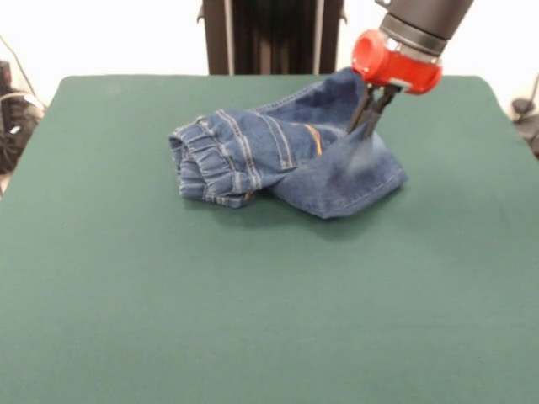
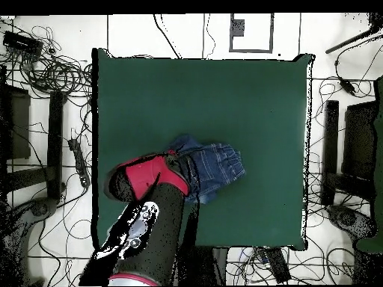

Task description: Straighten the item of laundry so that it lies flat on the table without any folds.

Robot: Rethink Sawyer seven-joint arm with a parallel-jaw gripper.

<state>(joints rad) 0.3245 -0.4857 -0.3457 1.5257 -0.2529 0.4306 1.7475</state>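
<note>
1 pair of crumpled jeans lies on the table; the gripper, fingers pinched together, clamps denim near their hem.

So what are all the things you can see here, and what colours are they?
jeans: one, blue denim with orange stitching, bunched up with folds, on the far half of the table.
table: one, dark green cloth cover, under the jeans.
cables: many, black, on the floor around the table in the overhead view.
arm: one, black with a red collar, above the jeans.
gripper: one, black fingers close together, pinching the jeans fabric.
</note>
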